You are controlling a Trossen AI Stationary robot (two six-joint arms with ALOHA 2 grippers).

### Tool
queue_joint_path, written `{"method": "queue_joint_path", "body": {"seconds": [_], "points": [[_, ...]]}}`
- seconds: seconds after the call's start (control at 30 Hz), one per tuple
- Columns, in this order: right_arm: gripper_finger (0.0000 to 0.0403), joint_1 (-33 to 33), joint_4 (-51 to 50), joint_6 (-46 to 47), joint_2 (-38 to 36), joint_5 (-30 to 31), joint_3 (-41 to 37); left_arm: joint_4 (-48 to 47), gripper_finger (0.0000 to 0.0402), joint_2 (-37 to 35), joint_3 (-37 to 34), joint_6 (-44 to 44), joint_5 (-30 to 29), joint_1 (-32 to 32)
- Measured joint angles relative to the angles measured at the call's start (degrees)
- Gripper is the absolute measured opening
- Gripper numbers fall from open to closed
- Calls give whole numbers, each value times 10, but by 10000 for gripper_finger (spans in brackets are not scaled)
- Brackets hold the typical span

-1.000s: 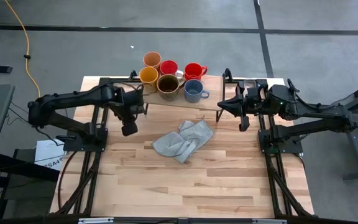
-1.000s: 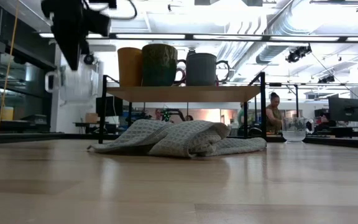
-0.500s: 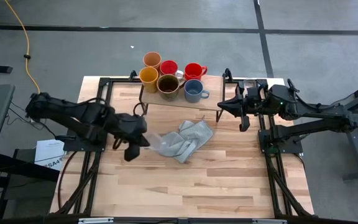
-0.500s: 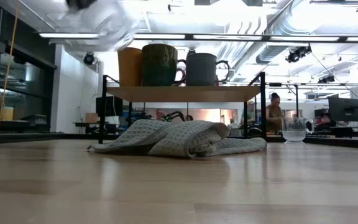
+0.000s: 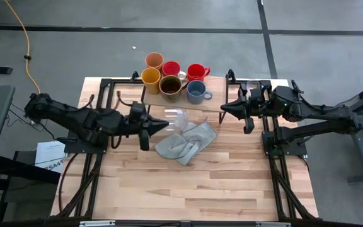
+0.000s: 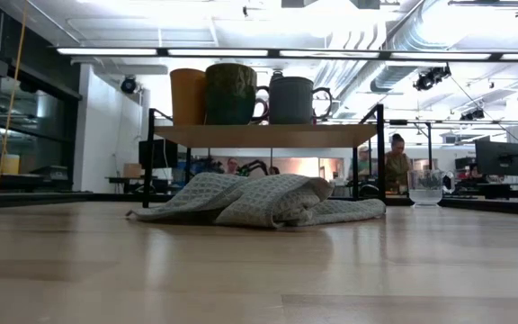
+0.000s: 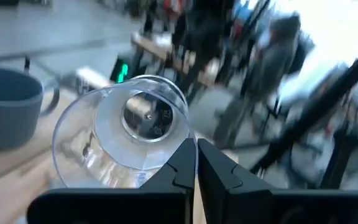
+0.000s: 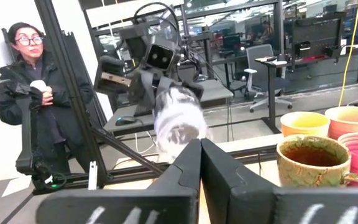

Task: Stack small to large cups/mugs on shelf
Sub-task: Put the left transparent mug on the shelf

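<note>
Six mugs stand on the shelf [image 5: 214, 101]: peach-orange [image 5: 154, 60], two red [image 5: 171, 68] [image 5: 196, 71], yellow [image 5: 150, 77], brown [image 5: 170, 85] and grey-blue [image 5: 196, 92]. My left gripper [image 5: 151, 125] is shut on a clear glass cup [image 5: 178, 118], held in the air between the shelf and the grey cloth [image 5: 184, 142]. It also shows in the left wrist view [image 7: 196, 163]. A second glass cup [image 6: 425, 187] stands on the table at the right. My right gripper [image 8: 199, 163] is shut and empty beside the shelf's right end [image 5: 223, 108]. My left gripper holds the clear glass cup by its rim [image 7: 188, 138], one finger inside the mouth and one outside. The fingers come level from the table's left. The cup lies on its side, lifted clear, its bottom [image 7: 145, 115] pointing toward the table's right.
The grey cloth lies crumpled mid-table, just near of the shelf. A person [image 8: 30, 93] stands beyond the table's left side, and another person [image 6: 394, 162] sits far behind the table. Bare tabletop [image 5: 188, 189] lies toward the near edge.
My left gripper has swung with the glass cup from beside the shelf's left end toward the near edge, then toward the table's right. It has risen out of the low view and turned from pointing down to level. The cup now lies on its side.
</note>
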Motion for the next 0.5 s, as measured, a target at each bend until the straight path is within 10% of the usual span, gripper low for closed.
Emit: {"method": "queue_joint_path", "body": {"seconds": [0.33, 0.5], "points": [[0, 0, 2, -1, 4, -1, 0, 607, 0, -15, -210, 90, -60, 0], [0, 0, 0, -1, 19, -1, 0, 695, 0, -6, -230, 125, -67, 0]]}}
